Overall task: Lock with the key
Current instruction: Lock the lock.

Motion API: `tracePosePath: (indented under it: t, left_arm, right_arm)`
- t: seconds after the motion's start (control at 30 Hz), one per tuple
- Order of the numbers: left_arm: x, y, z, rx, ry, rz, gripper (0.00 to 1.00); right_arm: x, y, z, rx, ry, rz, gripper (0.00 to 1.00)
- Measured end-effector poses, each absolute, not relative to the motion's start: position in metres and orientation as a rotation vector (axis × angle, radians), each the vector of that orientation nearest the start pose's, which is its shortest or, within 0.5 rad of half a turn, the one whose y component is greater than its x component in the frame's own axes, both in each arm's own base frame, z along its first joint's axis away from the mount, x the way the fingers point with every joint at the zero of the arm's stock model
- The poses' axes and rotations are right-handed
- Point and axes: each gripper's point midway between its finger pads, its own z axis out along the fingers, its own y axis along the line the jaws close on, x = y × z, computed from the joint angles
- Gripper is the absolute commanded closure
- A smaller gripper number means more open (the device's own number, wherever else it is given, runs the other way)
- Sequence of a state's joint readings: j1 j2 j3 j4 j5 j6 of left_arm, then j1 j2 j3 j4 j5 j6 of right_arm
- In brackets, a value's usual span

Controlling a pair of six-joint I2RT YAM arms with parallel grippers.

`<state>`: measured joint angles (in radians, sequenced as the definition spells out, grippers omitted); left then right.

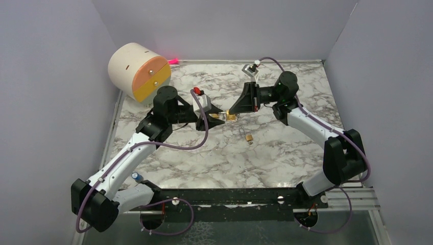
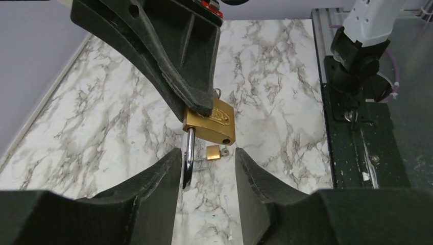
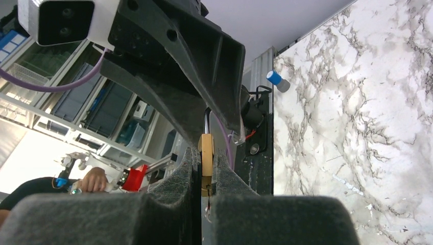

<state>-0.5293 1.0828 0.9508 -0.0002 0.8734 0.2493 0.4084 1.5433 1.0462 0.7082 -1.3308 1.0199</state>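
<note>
r gripper [image 3: 206,163] is clenched on the body of the brass padlock [image 2: 214,122], held mid-air over the marble table [image 2: 102,127] btwn the two arms, shackle [image 2: 190,150] end pointing at the l arm. prob so the body is braced while the other side works on it. l gripper [image 2: 208,171] is released: jaws apart w/ the shackle btwn them, just beside one finger [image 2: 166,176], nothing grasped. shackle looks popped out, so the lock seems not yet shut. key itself can't be made out; only a thin ring [image 2: 218,93] shows past the body. a second small lock [image 2: 214,152] lies on the table below, untouched.
</note>
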Motion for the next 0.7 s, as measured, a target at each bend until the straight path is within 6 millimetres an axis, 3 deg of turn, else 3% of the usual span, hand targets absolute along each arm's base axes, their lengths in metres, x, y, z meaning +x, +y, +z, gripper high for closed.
tracePosePath:
  t: [0.07,0.23,0.5,0.7]
  left_arm:
    - [0.222,-0.280,0.302,1.249,1.265,-0.967,0.79]
    - [0.219,-0.277,0.295,1.276,1.289,-0.967,1.00]
    - [0.216,-0.275,0.297,1.275,1.304,-0.966,1.00]
    - [0.212,-0.279,0.314,1.188,1.323,-1.088,1.00]
  right_arm:
    - [0.242,0.299,0.309,-0.861,1.715,1.932,0.99]
    - [0.237,0.299,0.308,-0.884,1.719,1.944,0.99]
    - [0.234,0.301,0.307,-0.908,1.717,1.937,0.99]
    - [0.235,0.298,0.324,-0.922,1.640,1.801,0.99]
